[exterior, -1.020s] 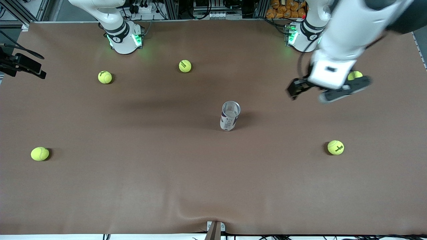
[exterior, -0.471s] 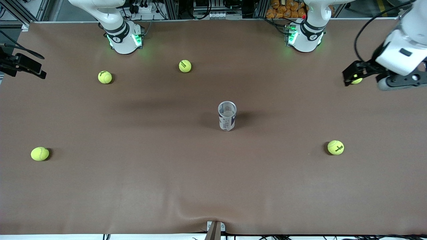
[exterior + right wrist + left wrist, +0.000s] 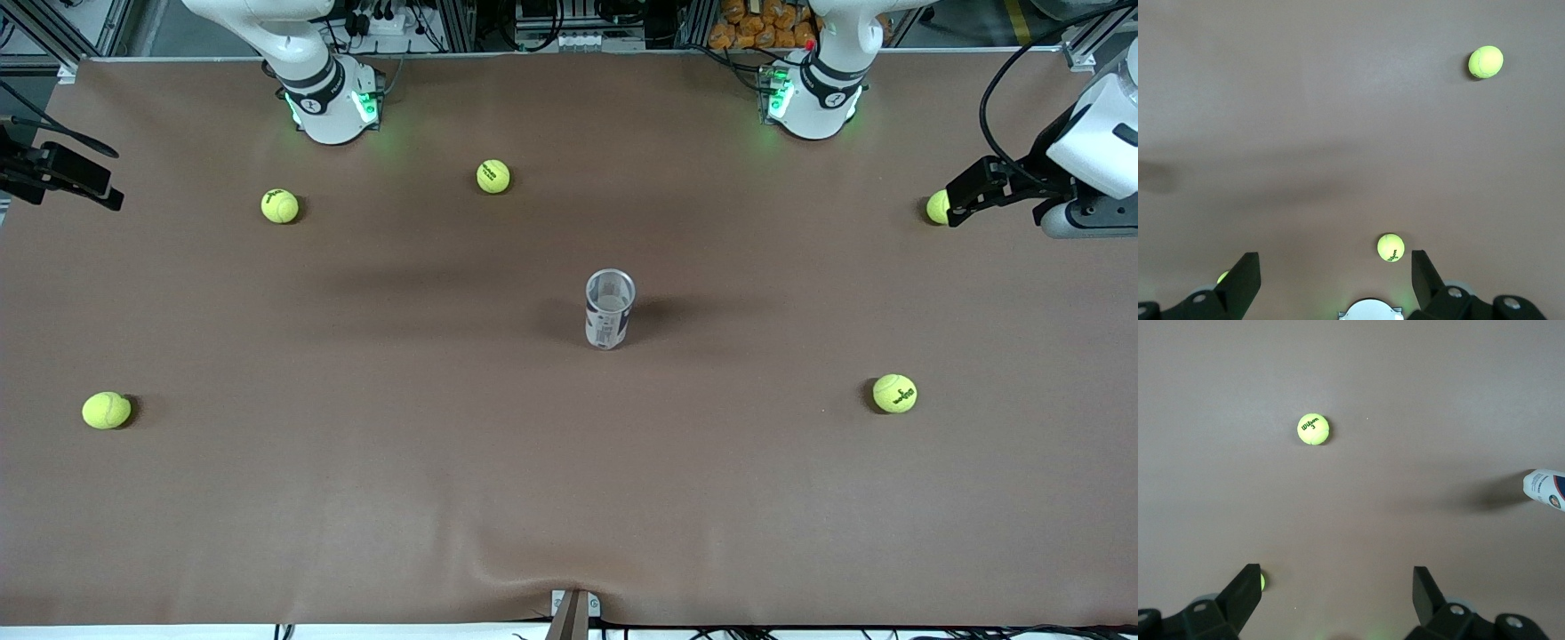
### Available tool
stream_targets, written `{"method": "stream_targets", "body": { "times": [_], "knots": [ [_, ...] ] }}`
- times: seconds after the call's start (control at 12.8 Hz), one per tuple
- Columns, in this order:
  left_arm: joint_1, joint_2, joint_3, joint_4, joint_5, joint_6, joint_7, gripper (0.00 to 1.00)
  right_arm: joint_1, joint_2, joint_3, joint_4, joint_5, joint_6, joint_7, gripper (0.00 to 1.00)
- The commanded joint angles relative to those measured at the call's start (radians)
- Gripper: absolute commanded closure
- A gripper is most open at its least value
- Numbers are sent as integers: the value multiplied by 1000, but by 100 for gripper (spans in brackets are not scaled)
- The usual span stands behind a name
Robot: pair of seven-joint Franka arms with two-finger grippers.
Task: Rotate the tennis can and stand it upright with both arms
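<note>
Bare table [image 3: 373, 498] rings the upright tennis can [image 3: 610, 309]; the nearest ball [image 3: 894, 393] lies well apart

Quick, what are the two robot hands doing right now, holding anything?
Left end effector: open, holding nothing, up over the table's left-arm end.
Right end effector: open, holding nothing, up over the table.

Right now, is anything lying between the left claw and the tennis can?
No. In the front view the brown table is bare between the open left claw and the upright tennis can. One tennis ball sits right at the claw.
</note>
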State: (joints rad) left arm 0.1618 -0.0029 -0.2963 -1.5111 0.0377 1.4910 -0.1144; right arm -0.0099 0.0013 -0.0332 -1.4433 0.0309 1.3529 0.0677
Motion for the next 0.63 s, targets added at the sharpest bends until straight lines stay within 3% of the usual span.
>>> {"method": "stream_targets", "body": {
  "times": [0.0,0.55],
  "knots": [
    [7,-9,-4,0,-10,20,18,0,-2,-21,12,-16,0,3,9,0],
    [1,3,-3,45,24,20,2,0,-4,-23,10,-16,0,2,9,0]
  ]
}}
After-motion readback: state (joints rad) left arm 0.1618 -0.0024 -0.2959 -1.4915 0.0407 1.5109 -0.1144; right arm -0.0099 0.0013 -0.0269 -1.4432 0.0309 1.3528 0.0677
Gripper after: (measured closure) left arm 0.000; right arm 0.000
